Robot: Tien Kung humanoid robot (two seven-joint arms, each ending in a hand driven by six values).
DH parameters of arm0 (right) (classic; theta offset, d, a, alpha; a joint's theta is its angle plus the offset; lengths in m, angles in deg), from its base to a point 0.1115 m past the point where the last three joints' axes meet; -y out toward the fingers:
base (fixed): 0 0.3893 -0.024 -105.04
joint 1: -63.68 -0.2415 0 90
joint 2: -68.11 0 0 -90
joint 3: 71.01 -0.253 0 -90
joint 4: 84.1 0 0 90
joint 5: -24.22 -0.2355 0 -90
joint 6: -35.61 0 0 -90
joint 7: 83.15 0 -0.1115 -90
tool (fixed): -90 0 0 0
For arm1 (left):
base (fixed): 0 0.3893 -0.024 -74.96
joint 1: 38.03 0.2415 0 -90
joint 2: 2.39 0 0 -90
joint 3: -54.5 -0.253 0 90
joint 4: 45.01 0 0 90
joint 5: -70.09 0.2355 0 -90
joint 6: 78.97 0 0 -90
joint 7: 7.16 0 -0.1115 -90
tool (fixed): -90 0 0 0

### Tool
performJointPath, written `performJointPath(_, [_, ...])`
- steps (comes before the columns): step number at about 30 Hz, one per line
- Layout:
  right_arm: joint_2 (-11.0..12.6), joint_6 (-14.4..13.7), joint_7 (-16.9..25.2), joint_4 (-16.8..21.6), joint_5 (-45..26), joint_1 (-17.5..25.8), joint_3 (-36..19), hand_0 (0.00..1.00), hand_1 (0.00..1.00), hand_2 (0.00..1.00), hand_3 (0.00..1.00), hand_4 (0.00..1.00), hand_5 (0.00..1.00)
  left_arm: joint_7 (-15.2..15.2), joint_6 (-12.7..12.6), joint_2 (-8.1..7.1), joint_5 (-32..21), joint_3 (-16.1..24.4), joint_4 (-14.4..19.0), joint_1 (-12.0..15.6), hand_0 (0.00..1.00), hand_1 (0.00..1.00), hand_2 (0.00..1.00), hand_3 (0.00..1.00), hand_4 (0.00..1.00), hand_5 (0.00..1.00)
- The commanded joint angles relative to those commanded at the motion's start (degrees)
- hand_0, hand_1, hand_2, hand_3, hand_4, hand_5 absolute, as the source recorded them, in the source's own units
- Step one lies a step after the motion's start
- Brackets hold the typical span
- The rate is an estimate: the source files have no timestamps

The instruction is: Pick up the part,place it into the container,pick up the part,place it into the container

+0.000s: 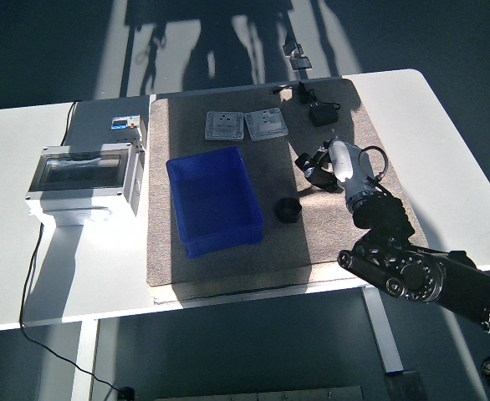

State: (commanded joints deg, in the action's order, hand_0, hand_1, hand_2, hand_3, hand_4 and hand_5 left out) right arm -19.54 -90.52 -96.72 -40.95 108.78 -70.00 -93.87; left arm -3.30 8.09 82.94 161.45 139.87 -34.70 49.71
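Part (288, 210) sits on the mat just right of the blue container (214, 200), right hand (319, 164) off to its back right seemingly holding another black part, fingers loosely curled — keep the grip, carry the held part to the container.

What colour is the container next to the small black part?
Blue: the container shows clearly in the head view.
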Motion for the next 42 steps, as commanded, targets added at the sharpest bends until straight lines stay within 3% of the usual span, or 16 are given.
performJointPath(8, [0.42, 0.98, -0.1, 4.98, -9.72, -0.3, 1.22, 0.811, 0.604, 0.446, 0.28, 0.416, 0.026, -0.07, -0.5, 0.2, -0.66, -0.33, 0.0, 0.32, 0.678, 0.579, 0.447, 0.577, 0.617, 0.894])
performJointPath(20, [1.47, 0.67, 0.1, 12.81, -13.46, 0.21, -0.07, 0.794, 0.606, 0.443, 0.282, 0.415, 0.023, -0.11, -0.76, 0.18, -0.64, -0.29, 0.0, 0.49, 0.676, 0.578, 0.446, 0.575, 0.615, 0.891])
performJointPath(26, [2.03, -0.13, 0.02, 18.86, -8.53, 0.93, -1.93, 0.778, 0.606, 0.443, 0.284, 0.416, 0.019, -0.13, -0.75, 0.12, -0.72, -0.23, 0.0, 0.52, 0.676, 0.578, 0.444, 0.573, 0.615, 0.889])
performJointPath(32, [1.89, -0.04, 0.82, 24.09, -1.53, 0.43, 0.13, 0.772, 0.61, 0.433, 0.283, 0.416, 0.024, -0.01, -0.7, 0.12, -0.48, -0.18, 0.0, 0.4, 0.676, 0.578, 0.443, 0.572, 0.621, 0.868])
performJointPath(42, [1.31, 1.57, 1.27, 22.5, 12.81, -0.43, 4.34, 0.768, 0.61, 0.435, 0.284, 0.418, 0.013, -0.02, -0.78, 0.06, -0.38, 0.04, 0.0, 0.38, 0.676, 0.577, 0.443, 0.572, 0.62, 0.87])
